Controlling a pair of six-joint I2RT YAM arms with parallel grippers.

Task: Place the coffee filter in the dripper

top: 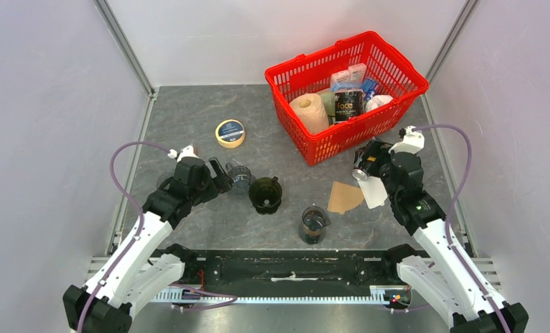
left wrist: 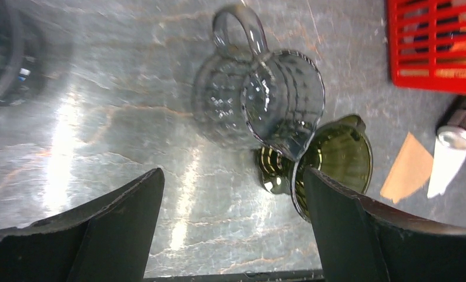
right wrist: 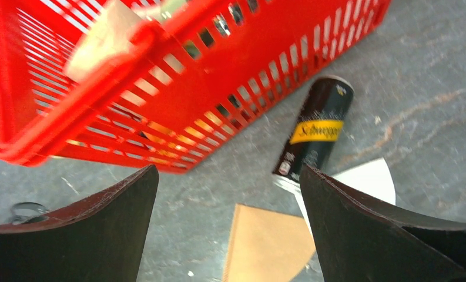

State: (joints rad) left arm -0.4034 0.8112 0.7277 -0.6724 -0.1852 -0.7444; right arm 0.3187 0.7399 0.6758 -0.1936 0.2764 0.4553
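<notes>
Left claw [left wrist: 231, 176], right claw [right wrist: 228, 170] both apart; one green dripper [top: 265, 194]; one brown filter [top: 345, 198], one white filter [top: 374, 193]; one can [right wrist: 315, 132].

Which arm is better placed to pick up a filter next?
Right. The right hand is open and hovers over the can, next to the filters. The left hand, also open, is to the left of the dripper.
</notes>
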